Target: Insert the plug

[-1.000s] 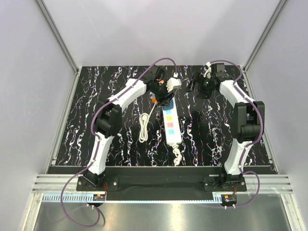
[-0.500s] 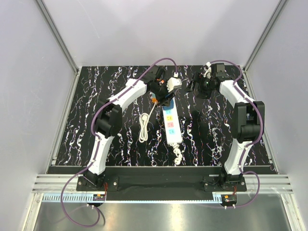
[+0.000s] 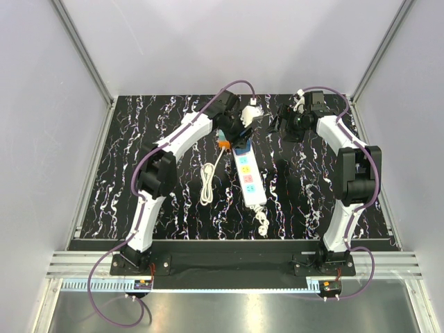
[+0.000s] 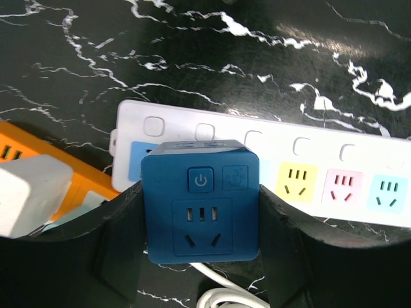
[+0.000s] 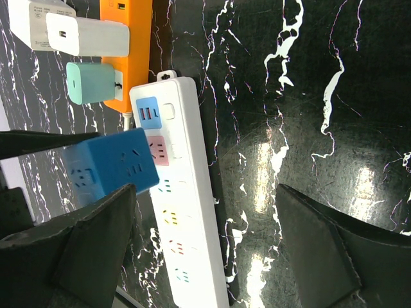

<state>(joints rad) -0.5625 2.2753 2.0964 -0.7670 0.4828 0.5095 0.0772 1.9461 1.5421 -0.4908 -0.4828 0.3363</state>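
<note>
Toward the left of the black white-veined marble desk (image 3: 125, 173), a coiled white cable (image 3: 207, 184) lies roughly midway between the far and near edges. Just right of it, nearer the far edge, an orange plastic power strip (image 5: 125, 45) carries two white block adapters (image 5: 83, 35) and a mint-green one (image 5: 90, 82).

Beside it, the left claw (image 4: 201, 221) grips the small solid-blue cube-shaped plastic plug (image 4: 200, 202), one black finger (image 4: 122, 237) pressed to each side. The plug's socket face points at the left wrist camera. It sits over the far end of the long white plastic power strip (image 3: 250, 179), by that strip's blue and pink sockets. It looks slightly tilted and raised, though whether its pins have entered a socket cannot be told. The white strip runs from mid-desk toward the near edge, with its coloured sockets facing up.

Further right, toward the far right corner, the right claw (image 5: 209, 247) hangs above the desk with its jaws spread wide and nothing between them.
</note>
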